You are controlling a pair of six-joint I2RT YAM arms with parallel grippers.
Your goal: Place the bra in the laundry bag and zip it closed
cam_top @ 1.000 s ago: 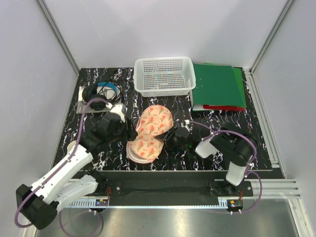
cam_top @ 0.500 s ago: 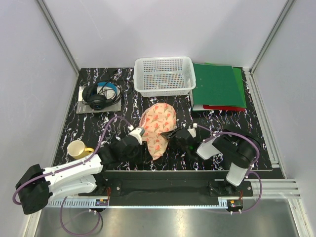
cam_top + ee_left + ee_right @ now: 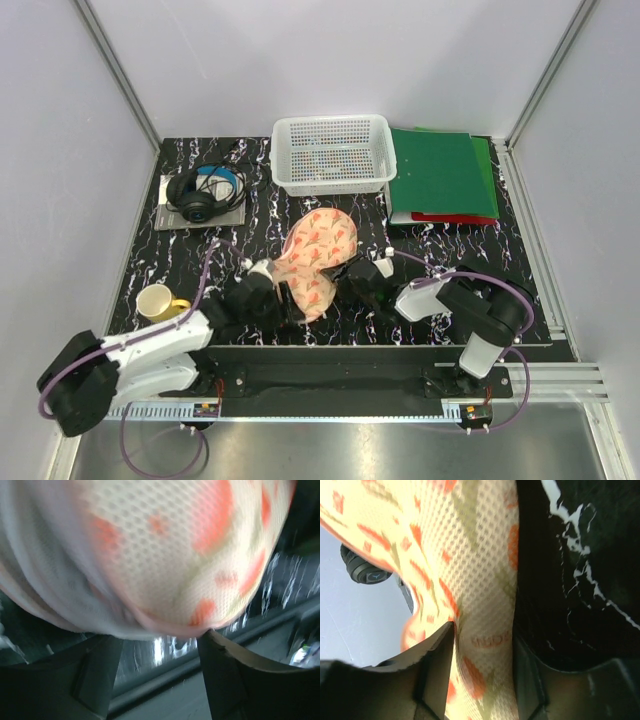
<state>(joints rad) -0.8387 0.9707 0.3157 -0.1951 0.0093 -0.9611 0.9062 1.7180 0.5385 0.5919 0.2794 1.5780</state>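
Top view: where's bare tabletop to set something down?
Bare: between the headphones and the mug; the strip between the folders and the right arm. Crowded: centre, where the left gripper and right gripper flank the laundry bag; back row, basket beside folders.

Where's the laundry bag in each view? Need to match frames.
Top external: laundry bag mid-table, in front of the basket.
Left wrist: fills the upper frame, blurred.
Right wrist: left and centre, top to bottom.
Shared landmark: black marbled table.

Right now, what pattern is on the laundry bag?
The laundry bag is peach with orange-red print; right wrist view.
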